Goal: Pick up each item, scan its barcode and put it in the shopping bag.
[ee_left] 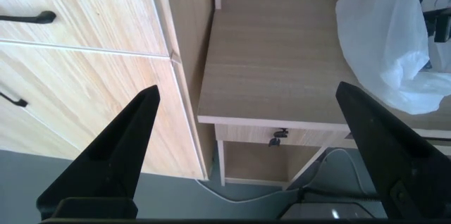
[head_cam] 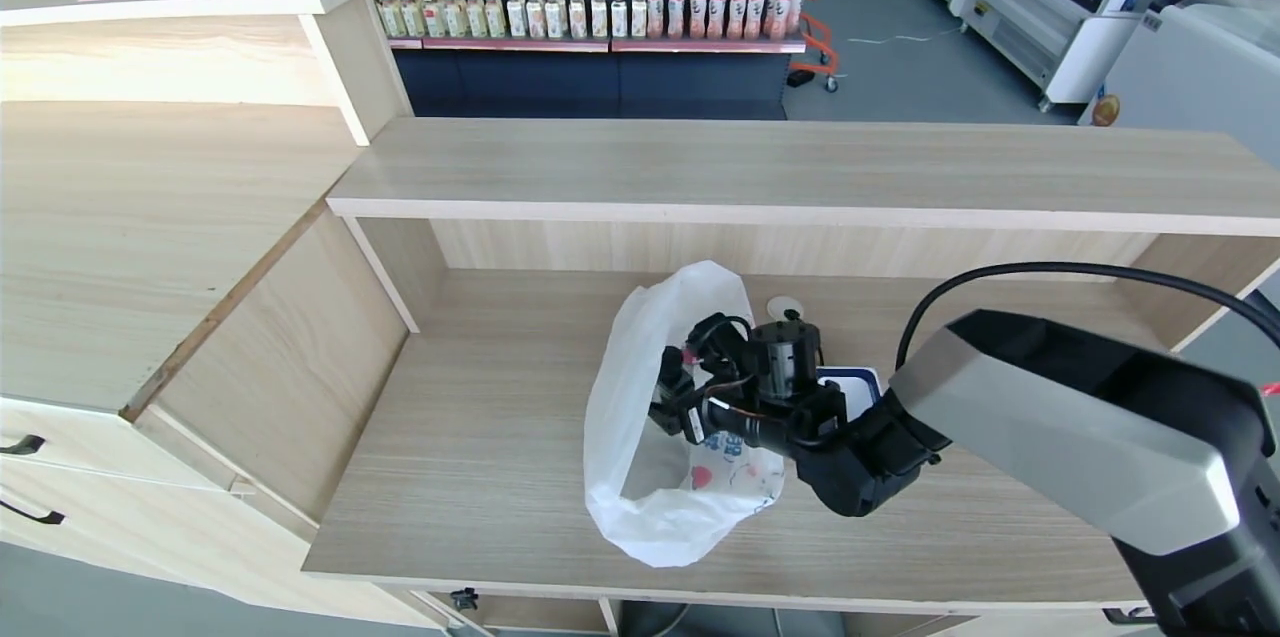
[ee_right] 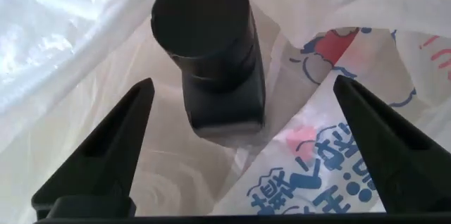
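Our right end effector (head_cam: 672, 397) gapes wide inside the shopping bag (head_cam: 620, 387), the dark bottle (ee_right: 211, 48) lying free. We should withdraw straight up so nothing snags the plastic.

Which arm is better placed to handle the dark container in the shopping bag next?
Right. The right gripper, open, sits in the mouth of the shopping bag, directly over the dark container. The left gripper, also open, hangs off the front corner of the counter, apart from the bag.
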Robot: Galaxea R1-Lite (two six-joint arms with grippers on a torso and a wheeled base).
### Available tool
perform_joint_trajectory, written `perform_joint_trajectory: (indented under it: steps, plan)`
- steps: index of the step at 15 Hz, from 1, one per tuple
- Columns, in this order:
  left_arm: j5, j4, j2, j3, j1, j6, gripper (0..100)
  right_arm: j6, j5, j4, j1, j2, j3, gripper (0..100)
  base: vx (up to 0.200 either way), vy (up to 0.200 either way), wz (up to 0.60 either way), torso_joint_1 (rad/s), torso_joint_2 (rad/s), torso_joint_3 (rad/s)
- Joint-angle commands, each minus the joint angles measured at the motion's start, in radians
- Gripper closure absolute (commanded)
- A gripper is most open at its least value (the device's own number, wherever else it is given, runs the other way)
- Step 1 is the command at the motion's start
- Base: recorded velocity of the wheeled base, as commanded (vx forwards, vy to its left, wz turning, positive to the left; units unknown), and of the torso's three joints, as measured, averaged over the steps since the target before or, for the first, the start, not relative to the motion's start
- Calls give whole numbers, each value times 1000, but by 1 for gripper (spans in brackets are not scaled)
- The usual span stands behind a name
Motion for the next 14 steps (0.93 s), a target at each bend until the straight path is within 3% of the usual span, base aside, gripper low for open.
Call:
perform_joint_trajectory:
  steps: [1, 6, 7, 10, 12, 14]
  plan:
    - [1, 0, 0, 0, 0, 0, 0, 87, 3, 3, -2, -73, 11, 0, 0, 0, 0, 0, 0, 0]
    - [1, 0, 0, 0, 0, 0, 0, 423, 0, 221, -14, -342, 69, 0, 0, 0, 0, 0, 0, 0]
    - [0, 0, 0, 0, 0, 0, 0, 478, -5, 239, -44, -417, 129, 0, 0, 0, 0, 0, 0, 0]
    - [1, 0, 0, 0, 0, 0, 0, 453, -85, 271, -111, -693, 301, 0, 0, 0, 0, 0, 0, 0]
    - [1, 0, 0, 0, 0, 0, 0, 340, -253, 422, -129, -944, 408, 0, 0, 0, 0, 0, 0, 0]
    - [1, 0, 0, 0, 0, 0, 0, 294, -287, 550, -169, -1170, 583, 0, 0, 0, 0, 0, 0, 0]
